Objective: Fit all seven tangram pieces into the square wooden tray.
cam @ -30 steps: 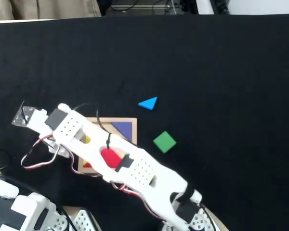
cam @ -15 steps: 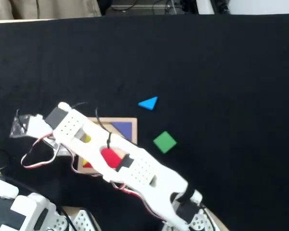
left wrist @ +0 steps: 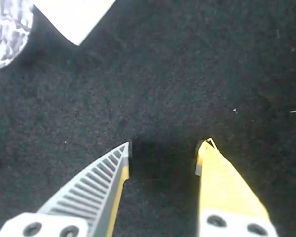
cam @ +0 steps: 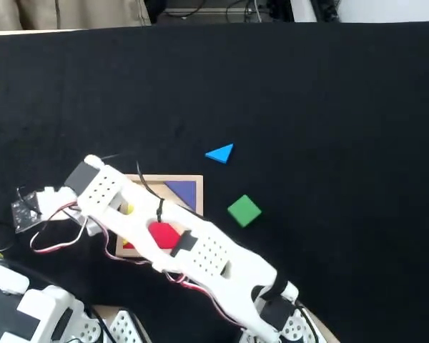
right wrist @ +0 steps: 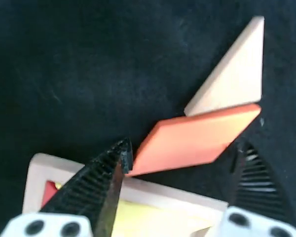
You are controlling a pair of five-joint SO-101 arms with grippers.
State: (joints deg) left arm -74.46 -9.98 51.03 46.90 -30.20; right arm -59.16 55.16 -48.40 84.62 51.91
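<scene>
The square wooden tray (cam: 193, 179) lies left of centre, with a purple piece (cam: 183, 191), a red piece (cam: 164, 233) and a yellow piece (cam: 129, 208) showing in it under the arm that crosses it. That arm is my right one; its gripper (cam: 25, 207) is just left of the tray. My right gripper (right wrist: 181, 148) is open, its fingers either side of an orange parallelogram (right wrist: 197, 138) on the cloth beside the tray's rim (right wrist: 153, 190). A cream triangle (right wrist: 234, 81) touches the parallelogram's far edge. My left gripper (left wrist: 166, 144) is open over bare black cloth.
A blue triangle (cam: 220, 153) and a green square (cam: 244, 211) lie loose on the cloth right of the tray. The left arm's base (cam: 18, 307) sits at the near left corner. A white object (left wrist: 74, 15) shows beyond the left gripper.
The right arm's gripper end has turned almost in place, left of the tray. The loose pieces have not moved.
</scene>
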